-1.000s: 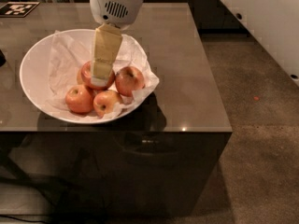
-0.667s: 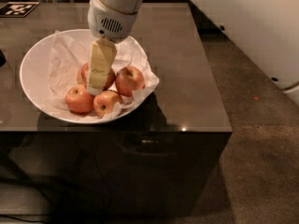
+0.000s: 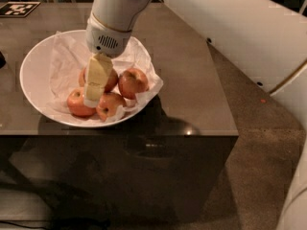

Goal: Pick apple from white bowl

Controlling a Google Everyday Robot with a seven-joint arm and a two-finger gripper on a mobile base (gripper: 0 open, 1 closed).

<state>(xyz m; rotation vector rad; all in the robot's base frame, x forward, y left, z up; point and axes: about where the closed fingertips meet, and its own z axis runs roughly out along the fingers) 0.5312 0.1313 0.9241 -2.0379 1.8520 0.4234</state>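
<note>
Four apples crowd white bowl [image 3: 33,66]; gripper [image 3: 93,97] low over the apple [image 3: 112,79], grip state I cannot tell. Risk: nudged neighbours [image 3: 133,82] roll, tissue [image 3: 67,56] snags.

A robot lab: marker tag [image 3: 18,8] on the table's [image 3: 192,80] far corner, concrete floor beside it, gripper [image 3: 93,98] in the table's bowl [image 3: 31,80].

White arm [image 3: 225,28], vented wrist [image 3: 108,38], seemingly cream-yellow gripper [image 3: 93,99] in the white bowl [image 3: 32,80].
</note>
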